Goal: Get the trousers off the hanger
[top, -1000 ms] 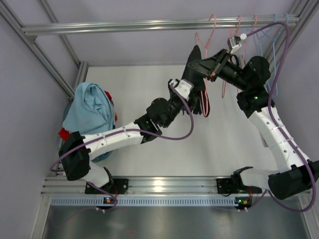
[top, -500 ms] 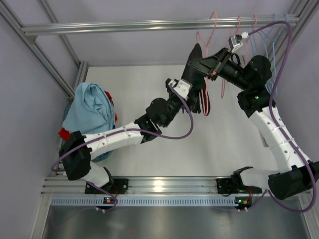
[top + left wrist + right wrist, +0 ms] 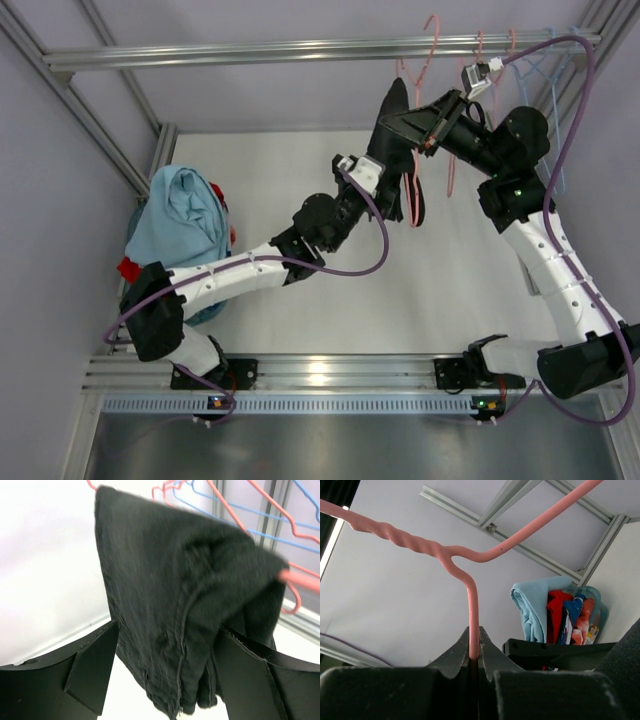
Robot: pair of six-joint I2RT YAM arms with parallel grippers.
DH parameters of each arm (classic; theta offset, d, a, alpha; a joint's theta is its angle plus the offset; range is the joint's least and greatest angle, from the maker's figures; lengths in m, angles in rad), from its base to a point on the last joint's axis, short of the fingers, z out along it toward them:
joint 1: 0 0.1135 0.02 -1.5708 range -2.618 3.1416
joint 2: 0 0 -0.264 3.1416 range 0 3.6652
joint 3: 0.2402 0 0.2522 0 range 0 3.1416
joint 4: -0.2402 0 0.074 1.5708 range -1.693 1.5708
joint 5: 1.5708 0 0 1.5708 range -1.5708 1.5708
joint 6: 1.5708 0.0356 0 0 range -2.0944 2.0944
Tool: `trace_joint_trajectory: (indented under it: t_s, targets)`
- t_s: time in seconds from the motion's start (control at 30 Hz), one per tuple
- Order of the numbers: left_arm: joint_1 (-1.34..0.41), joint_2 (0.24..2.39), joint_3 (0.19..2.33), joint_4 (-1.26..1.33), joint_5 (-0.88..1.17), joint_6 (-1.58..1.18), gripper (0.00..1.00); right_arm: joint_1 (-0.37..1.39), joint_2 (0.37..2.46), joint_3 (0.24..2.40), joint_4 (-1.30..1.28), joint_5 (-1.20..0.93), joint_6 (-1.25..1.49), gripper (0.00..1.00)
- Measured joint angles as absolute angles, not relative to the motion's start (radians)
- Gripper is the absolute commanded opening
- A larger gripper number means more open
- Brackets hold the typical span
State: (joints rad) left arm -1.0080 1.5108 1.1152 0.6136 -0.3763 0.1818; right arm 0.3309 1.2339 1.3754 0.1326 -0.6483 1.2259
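The black trousers [image 3: 392,112] hang folded over a pink hanger [image 3: 410,196] in mid-air below the rail. In the left wrist view the trousers [image 3: 175,605] hang between my left gripper's [image 3: 170,677] two fingers [image 3: 92,670], which stand apart on either side of the fabric's lower end. The hanger's pink bar [image 3: 292,577] sticks out at the right. My left gripper [image 3: 393,160] is open. My right gripper [image 3: 426,142] is shut on one of the hanger's shoulder wires, which stands pinched in the jaws [image 3: 474,652] just below the twisted wire.
A metal rail [image 3: 300,48] runs across the back with other pink hangers [image 3: 432,40] and pale blue hangers [image 3: 548,80] on it at the right. A light blue cloth pile [image 3: 182,222] with a red garment lies at the left; it also shows in the right wrist view [image 3: 540,605].
My right gripper has lifted the hanger and trousers slightly up and back towards the rail. My left gripper has followed and still straddles the trousers.
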Motion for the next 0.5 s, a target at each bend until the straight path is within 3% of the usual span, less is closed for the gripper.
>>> trace_joint_trajectory:
  t_s: [0.17, 0.27, 0.4, 0.5]
  targets:
    - [-1.001, 1.528, 1.189, 0.613, -0.374, 0.172, 0.79, 0.331, 1.234, 1.374, 0.133, -0.648, 1.232, 0.00]
    - [-1.001, 1.537, 1.216, 0.613, -0.372, 0.164, 0.72, 0.331, 1.234, 1.374, 0.135, -0.648, 1.239, 0.00]
    - [-1.002, 1.552, 1.222, 0.604, -0.371, 0.151, 0.59, 0.331, 1.234, 1.374, 0.134, -0.647, 1.241, 0.00]
    - [-1.002, 1.555, 1.222, 0.590, -0.371, 0.139, 0.41, 0.331, 1.234, 1.372, 0.134, -0.646, 1.242, 0.00]
